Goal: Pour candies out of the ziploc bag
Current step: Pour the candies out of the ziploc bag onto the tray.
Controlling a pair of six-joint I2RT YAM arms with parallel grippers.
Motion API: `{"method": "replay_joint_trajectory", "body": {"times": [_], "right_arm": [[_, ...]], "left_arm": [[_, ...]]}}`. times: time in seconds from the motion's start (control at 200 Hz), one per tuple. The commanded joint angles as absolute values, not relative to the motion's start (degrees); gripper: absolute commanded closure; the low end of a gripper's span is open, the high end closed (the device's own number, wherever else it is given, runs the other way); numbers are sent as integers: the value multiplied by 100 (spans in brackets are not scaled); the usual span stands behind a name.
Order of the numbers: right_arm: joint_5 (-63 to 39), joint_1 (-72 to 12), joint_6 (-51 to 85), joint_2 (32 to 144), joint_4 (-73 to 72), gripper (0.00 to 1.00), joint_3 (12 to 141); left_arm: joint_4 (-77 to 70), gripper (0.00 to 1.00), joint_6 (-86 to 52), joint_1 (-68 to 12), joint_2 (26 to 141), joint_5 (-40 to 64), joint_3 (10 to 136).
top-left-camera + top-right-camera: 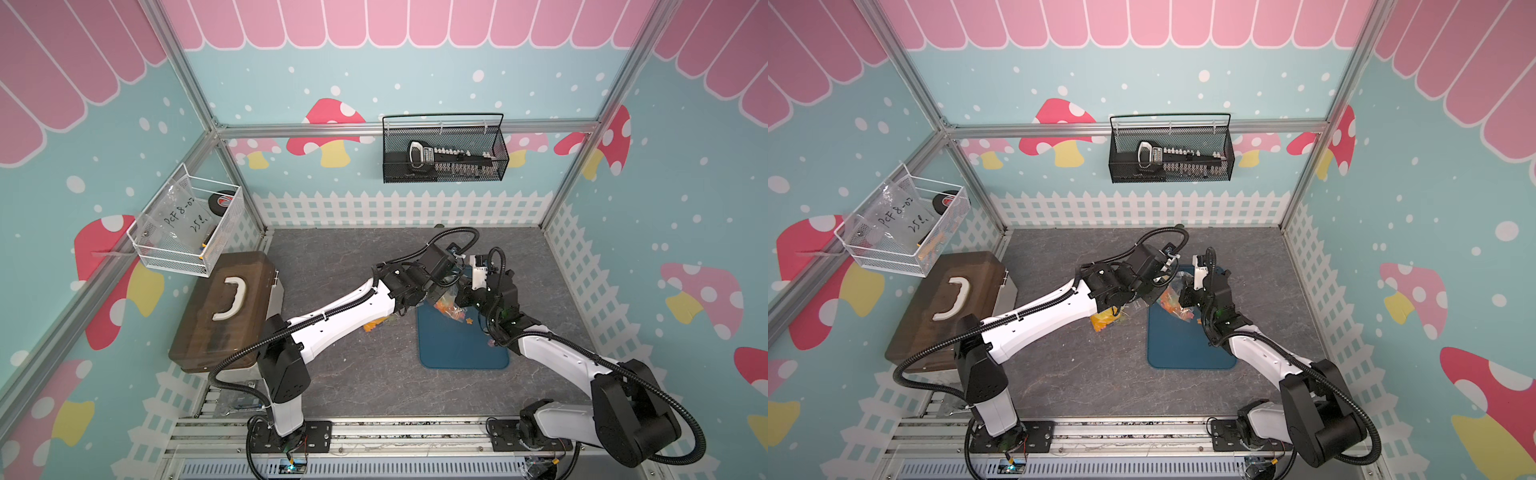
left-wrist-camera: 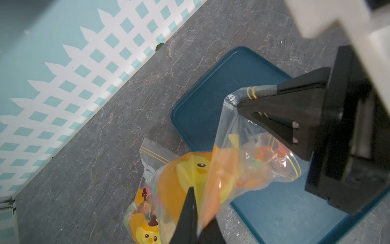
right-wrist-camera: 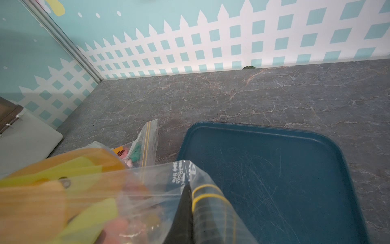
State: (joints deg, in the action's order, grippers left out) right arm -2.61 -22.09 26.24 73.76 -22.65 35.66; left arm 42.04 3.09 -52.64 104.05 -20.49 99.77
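With the left gripper (image 2: 191,196) and right gripper (image 2: 239,104) both pinched shut on the ziploc bag (image 2: 230,147) above the blue tray (image 2: 211,101), the candies (image 2: 266,156) sat bunched inside it, so the pour looked barely begun and needed the mouth tipped downward.

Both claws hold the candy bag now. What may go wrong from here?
The ziploc bag hangs over the tray near its edge, so candies may spill onto the table.
The left claw and right claw pinch thin plastic only; it may slip.
The second bag beside the tray could be knocked.
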Motion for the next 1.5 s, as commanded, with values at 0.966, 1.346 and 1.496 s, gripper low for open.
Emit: {"method": "replay_joint_trajectory", "body": {"times": [0.966, 1.346, 1.496], "right_arm": [[-521, -1954, 2845, 8681, -2668, 100, 3791], [82, -1807, 2909, 7708, -2417, 100, 3404], [42, -1793, 2908, 7662, -2358, 96, 3381]], "left_arm": [[4093, 100, 900, -5359, 11083, -2627, 11208], [4047, 100, 895, -5240, 11006, -2720, 10948], [4045, 100, 911, -5238, 10943, -2733, 10881]]}}
